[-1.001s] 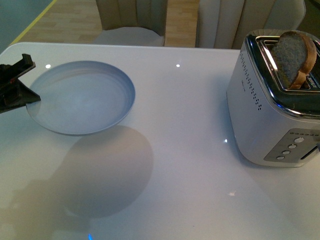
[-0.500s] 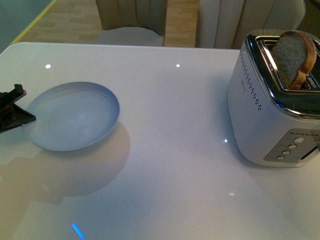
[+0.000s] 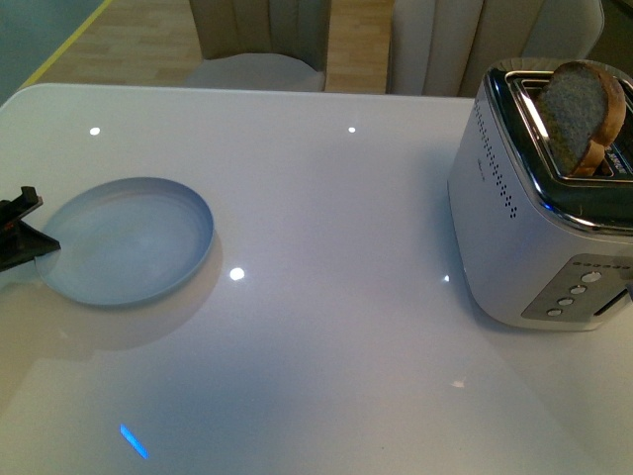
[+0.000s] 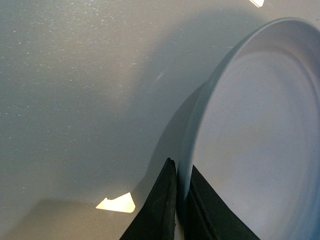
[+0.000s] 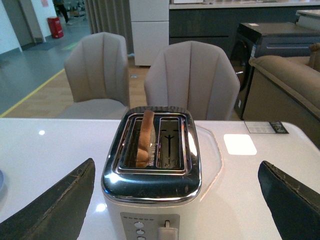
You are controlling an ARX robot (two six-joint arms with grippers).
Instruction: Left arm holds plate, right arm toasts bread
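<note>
Left hand [image 3: 22,236]: at the left edge of the front view, black, closed on the near-left rim of the plate [image 3: 129,242].
Left wrist view: shows what the front view does not; the two dark fingers [image 4: 160,210] pinch the plate's [image 4: 250,150] upright rim, one outside the wall and one inside, with the rim between them.
Plate: round, pale blue, shallow, with a low upright rim; nothing lies in it. It sits at the left of the white desk [image 3: 336,297], casting a shadow beneath. Whether it rests on the desk or is held just above cannot be told.
Bread [image 3: 584,114]: a single brown speckled slice with darker crust, domed end up, standing in the toaster [image 3: 539,237] at the right of the desk, well apart from the plate.
Right wrist view: only here are both slots seen from above; the bread [image 5: 146,137] stands edge-on in one slot, the other empty.
Right hand [image 5: 177,200]: wide open, its dark fingers [image 5: 55,200] spread either side of the toaster [image 5: 152,180], gripping nothing.
Background: beige chairs [image 5: 192,80] behind the desk.
</note>
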